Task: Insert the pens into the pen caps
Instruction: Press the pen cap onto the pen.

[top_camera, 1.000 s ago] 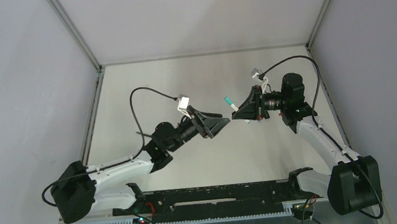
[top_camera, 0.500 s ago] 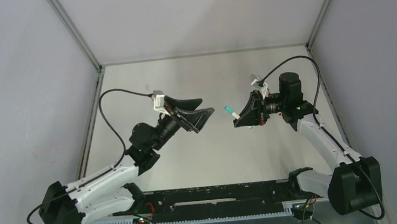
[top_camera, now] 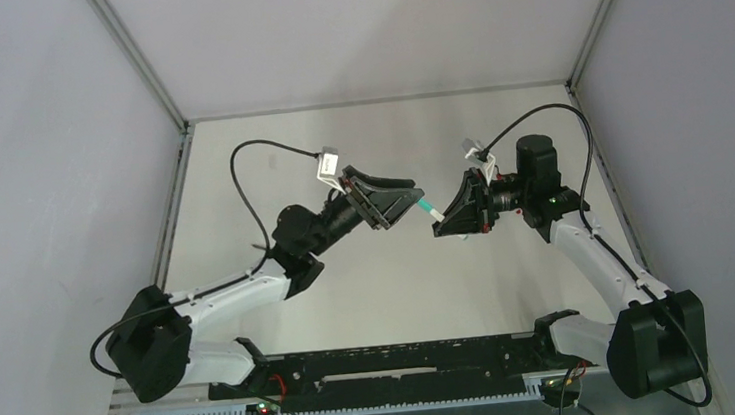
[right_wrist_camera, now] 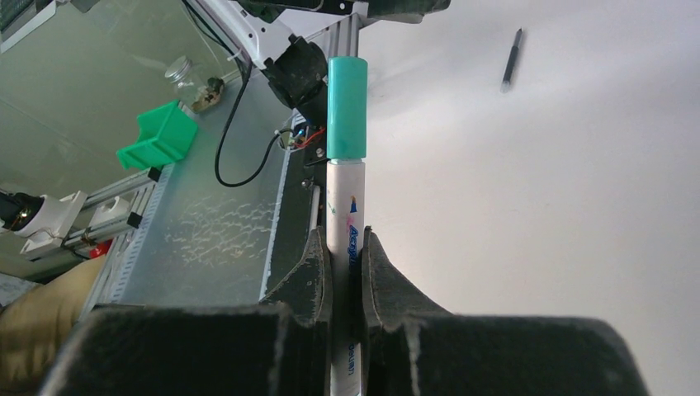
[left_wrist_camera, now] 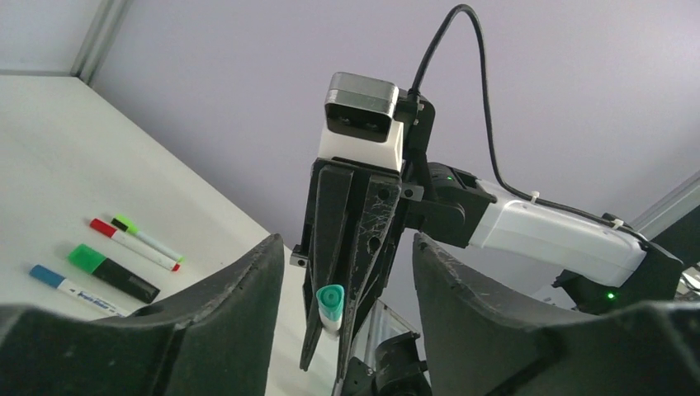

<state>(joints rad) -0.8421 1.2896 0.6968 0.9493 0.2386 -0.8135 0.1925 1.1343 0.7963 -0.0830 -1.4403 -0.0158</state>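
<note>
The right jaws are clamped tight on the white barrel of a pen (right_wrist_camera: 345, 223). They grip it low down, so the teal cap (right_wrist_camera: 347, 107) seated on its far end stands well clear beyond the fingertips (right_wrist_camera: 312, 264). Facing them, the left jaws stand wide apart and hold nothing. From the left wrist, the cap (left_wrist_camera: 330, 301) sits in the gap between the two left fingers (left_wrist_camera: 223, 313), touching neither. From above it lies just at the left jaws' tips, between the two sets of jaws.

Off to the left of the left jaws, on the worktop (left_wrist_camera: 49, 148), lie four more pens:
- a red-capped white pen (left_wrist_camera: 132, 242)
- a green-tipped pen (left_wrist_camera: 157, 245) alongside it
- a black marker with a green cap (left_wrist_camera: 115, 272)
- a white pen with a blue cap (left_wrist_camera: 70, 286)

A thin black pen (right_wrist_camera: 512, 58) lies on the worktop well beyond the right jaws' tips, to their right.
</note>
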